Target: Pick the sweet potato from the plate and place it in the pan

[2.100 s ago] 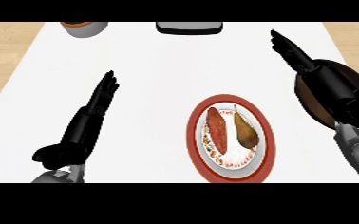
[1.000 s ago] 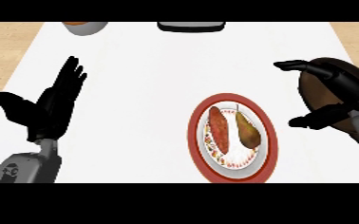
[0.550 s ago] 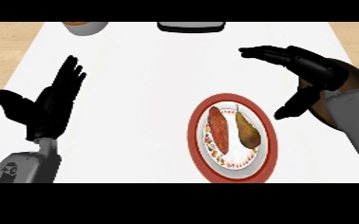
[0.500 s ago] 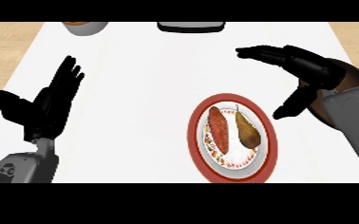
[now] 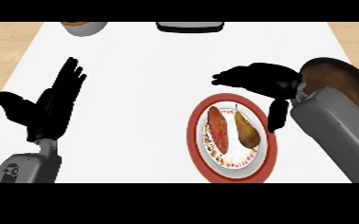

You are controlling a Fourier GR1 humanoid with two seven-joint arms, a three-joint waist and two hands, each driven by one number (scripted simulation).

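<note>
1. Right hand (image 5: 263, 78), black and glossy, hangs at the right of the frame just above the plate's upper rim, fingers stretched toward the left and thumb pointing down beside the rim; it is spread wide and has hold of nothing
2. Left hand (image 5: 49, 107) shows at the left edge, resting with straight fingers pointing up, also holding nothing
3. Sweet potato (image 5: 219, 127) lies on the left half of the plate, lower right of centre in the frame: a long, reddish-orange, tapered shape with a mottled skin, set nearly upright in the picture
4. Beside it on the right lies a pear (image 5: 245, 128), brownish-green, narrow at the top and rounded below, just beside the sweet potato
5. Plate (image 5: 197, 148) is round with a red rim and a white middle edged in a speckled pattern
6. Pan (image 5: 190, 26) is a brown, round shape at the right, partly hidden behind the right hand and forearm
7. Bowl (image 5: 84, 27), grey with an orange inside, sits at the upper left
8. Counter (image 5: 140, 76) is smooth white with pale wood at both sides
</note>
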